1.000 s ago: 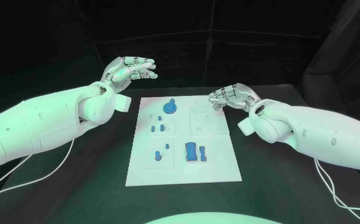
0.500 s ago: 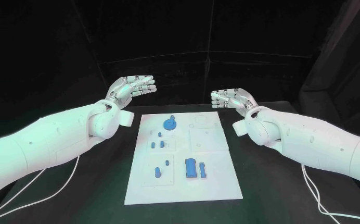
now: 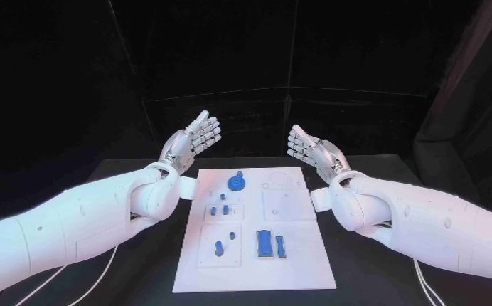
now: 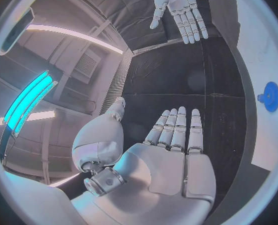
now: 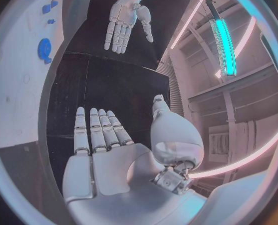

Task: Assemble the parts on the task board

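Both hands: I saw them raised beyond the far end of the task board (image 3: 255, 277), palms facing each other, well apart, touching nothing.
Left hand (image 3: 190, 144): released, fingers straight and held side by side, thumb apart; it stood off the board's far left corner. My left wrist camera showed the same flat palm (image 4: 170, 167) with nothing in it.
Right hand (image 3: 311, 151): released as well, fingers stretched out; it stood off the board's far right corner. The right wrist camera showed its bare palm (image 5: 108, 165) and the other hand across from it.
Task board: white plate lying flat in the middle of the black table (image 3: 123, 174), long side running away from me, between the two forearms.
Round part (image 3: 237, 181): blue disc with a small knob, at the board's far end, left of centre.
Small parts (image 3: 218, 210): a few little blue pieces on the left half, mid-board.
Long part (image 3: 264, 243): blue block nearer me, with a thinner blue piece just beside it.
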Robot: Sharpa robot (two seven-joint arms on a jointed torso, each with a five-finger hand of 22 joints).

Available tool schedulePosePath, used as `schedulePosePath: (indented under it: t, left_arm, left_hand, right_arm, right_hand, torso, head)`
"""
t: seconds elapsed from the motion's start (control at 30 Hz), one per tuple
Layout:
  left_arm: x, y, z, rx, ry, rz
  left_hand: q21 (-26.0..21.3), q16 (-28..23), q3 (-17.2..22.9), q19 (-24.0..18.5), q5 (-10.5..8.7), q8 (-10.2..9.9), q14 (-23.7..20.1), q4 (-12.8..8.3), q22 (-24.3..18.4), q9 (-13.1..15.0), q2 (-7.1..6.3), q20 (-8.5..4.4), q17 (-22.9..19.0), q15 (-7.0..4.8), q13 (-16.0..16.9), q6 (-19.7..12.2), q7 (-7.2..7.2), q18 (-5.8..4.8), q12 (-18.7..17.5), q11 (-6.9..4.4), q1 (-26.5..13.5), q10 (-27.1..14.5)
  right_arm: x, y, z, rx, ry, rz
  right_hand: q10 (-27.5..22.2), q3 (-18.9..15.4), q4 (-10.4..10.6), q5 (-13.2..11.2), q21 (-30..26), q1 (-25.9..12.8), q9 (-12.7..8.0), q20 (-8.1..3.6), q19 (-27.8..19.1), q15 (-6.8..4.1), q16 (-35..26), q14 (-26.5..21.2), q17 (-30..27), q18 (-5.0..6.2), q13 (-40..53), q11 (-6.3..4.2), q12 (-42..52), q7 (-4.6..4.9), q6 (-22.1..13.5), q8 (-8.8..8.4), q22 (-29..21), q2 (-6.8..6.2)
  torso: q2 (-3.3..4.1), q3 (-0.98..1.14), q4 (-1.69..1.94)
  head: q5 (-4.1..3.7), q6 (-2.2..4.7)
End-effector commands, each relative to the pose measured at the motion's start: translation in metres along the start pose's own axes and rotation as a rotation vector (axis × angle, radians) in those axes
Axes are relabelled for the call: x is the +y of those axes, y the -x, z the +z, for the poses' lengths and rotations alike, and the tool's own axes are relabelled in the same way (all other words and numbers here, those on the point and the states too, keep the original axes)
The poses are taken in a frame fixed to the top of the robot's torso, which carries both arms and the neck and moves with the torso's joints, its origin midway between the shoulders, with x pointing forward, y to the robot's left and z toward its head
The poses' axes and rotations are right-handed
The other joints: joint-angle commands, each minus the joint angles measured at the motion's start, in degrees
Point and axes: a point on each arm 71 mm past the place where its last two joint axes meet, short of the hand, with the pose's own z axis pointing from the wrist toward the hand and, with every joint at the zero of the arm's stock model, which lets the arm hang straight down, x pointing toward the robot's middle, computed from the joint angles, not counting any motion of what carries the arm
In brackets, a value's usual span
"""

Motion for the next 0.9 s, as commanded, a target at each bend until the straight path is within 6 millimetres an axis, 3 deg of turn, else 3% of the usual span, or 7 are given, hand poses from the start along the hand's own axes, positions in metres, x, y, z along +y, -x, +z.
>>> schedulePosePath:
  t: [0.03, 0.07, 0.1, 0.13, 0.27, 0.3, 0.9]
  left_arm:
    - [0.001, -0.003, -0.009, -0.146, 0.018, 0.089]
    - [0.001, -0.007, -0.012, -0.161, 0.023, 0.093]
    - [0.002, -0.011, -0.016, -0.175, 0.029, 0.097]
    - [0.002, -0.014, -0.019, -0.188, 0.033, 0.100]
    - [0.002, -0.026, -0.031, -0.235, 0.051, 0.114]
    - [0.002, -0.028, -0.034, -0.243, 0.054, 0.116]
    - [0.001, -0.036, -0.042, -0.275, 0.065, 0.125]
  left_hand:
    - [-2.1, -2.1, -2.5, -7.5, -0.44, -0.7, -8.2, 2.6, -0.3, -0.2, -0.12, -2.09, -0.2, -1.09, -0.2, -8.1, -5.57, -5.74, -1.1, -2.54, -10.0, -8.5]
    - [-2.1, -2.4, -2.8, -8.2, -0.44, -0.7, -8.9, 2.6, -0.3, -0.2, -0.12, -2.26, -0.2, -1.09, -0.2, -8.8, -5.57, -5.74, -1.1, -2.54, -10.9, -9.2]
    - [-2.1, -2.5, -3.0, -8.7, -0.44, -0.7, -9.5, 2.6, -0.3, -0.2, -0.12, -2.42, -0.2, -1.09, -0.2, -9.4, -5.57, -5.74, -1.1, -2.54, -11.6, -9.9]
    - [-2.1, -2.6, -3.1, -9.3, -0.44, -0.7, -10.1, 2.6, -0.3, -0.2, -0.12, -6.53, -0.2, -1.09, -0.2, -10.0, -5.57, -5.74, -1.1, -2.54, -12.4, -10.5]
    - [-2.1, -6.7, -3.8, -11.6, -0.44, -0.7, -12.8, 2.6, -0.3, -0.2, -0.12, -6.53, -0.2, -1.09, -0.2, -12.7, -5.57, -5.74, -1.1, -2.54, -15.7, -13.3]
    - [-2.1, -6.7, -7.9, -12.1, -0.44, -0.7, -13.2, 2.6, -0.3, -0.2, -0.12, -6.53, -0.2, -1.09, -0.2, -13.1, -5.57, -5.74, -1.1, -2.54, -16.3, -13.8]
    - [-2.1, -6.7, -7.9, -18.1, -0.44, -0.7, -19.7, 2.6, -0.3, -0.2, -0.12, -6.53, -0.2, -1.09, -0.2, -19.6, -5.57, -5.74, -1.1, -2.54, -24.2, -20.5]
  right_arm:
    - [0.006, 0.003, -0.010, -0.171, 0.021, 0.020]
    - [0.007, 0.001, -0.012, -0.180, 0.020, 0.026]
    - [0.008, -0.001, -0.015, -0.188, 0.019, 0.031]
    - [0.009, -0.002, -0.017, -0.195, 0.018, 0.035]
    - [0.011, -0.006, -0.023, -0.211, 0.014, 0.044]
    - [0.011, -0.006, -0.023, -0.212, 0.014, 0.045]
    - [0.011, -0.006, -0.023, -0.212, 0.014, 0.045]
  right_hand:
    - [-9.0, 4.2, 0.2, -1.9, -4.4, -11.9, -0.6, -2.01, -8.0, -0.86, -0.5, -9.2, -0.2, -2.10, -0.4, -2.18, -0.4, -5.21, -8.0, -0.44, -2.5, -1.58]
    - [-9.8, 4.2, 0.2, -1.9, -4.4, -12.9, -0.6, -2.20, -8.6, -0.86, -0.5, -10.0, -0.2, -6.31, -0.4, -2.18, -0.4, -5.21, -8.7, -0.44, -2.7, -1.58]
    - [-10.3, 4.2, 0.2, -1.9, -4.4, -13.7, -0.6, -6.31, -9.2, -0.86, -0.5, -10.5, -0.2, -6.31, -0.4, -2.18, -0.4, -5.21, -9.2, -0.44, -2.9, -1.58]
    - [-11.1, 4.2, 0.2, -1.9, -4.4, -14.6, -0.6, -6.31, -9.8, -0.86, -0.5, -11.3, -0.2, -6.31, -0.4, -2.18, -0.4, -5.21, -9.8, -0.44, -3.1, -1.58]
    - [-13.8, 4.2, 0.2, -1.9, -4.4, -18.3, -0.6, -6.31, -12.2, -0.86, -0.5, -14.1, -0.2, -6.31, -0.4, -2.18, -0.4, -5.21, -12.3, -0.44, -7.9, -1.58]
    - [-14.4, 4.2, 0.2, -1.9, -4.4, -19.1, -0.6, -6.31, -12.7, -0.86, -0.5, -14.7, -0.2, -6.31, -0.4, -2.18, -0.4, -5.21, -12.9, -0.44, -7.9, -1.58]
    - [-21.5, 4.2, 0.2, -1.9, -4.4, -28.5, -0.6, -6.31, -19.1, -0.86, -0.5, -22.0, -0.2, -6.31, -0.4, -2.18, -0.4, -5.21, -19.2, -0.44, -7.9, -1.58]
  torso:
    - [-0.10, 0.00, 0.07]
    - [-0.10, 0.00, 0.07]
    - [-0.10, 0.00, 0.07]
    - [-0.10, 0.00, 0.07]
    - [-0.10, 0.00, 0.07]
    - [-0.10, 0.00, 0.07]
    - [-0.10, 0.00, 0.07]
  head:
    - [0.01, 0.02]
    - [0.01, 0.02]
    - [0.01, 0.02]
    - [0.01, 0.02]
    - [0.01, 0.02]
    - [0.01, 0.02]
    - [0.01, 0.02]
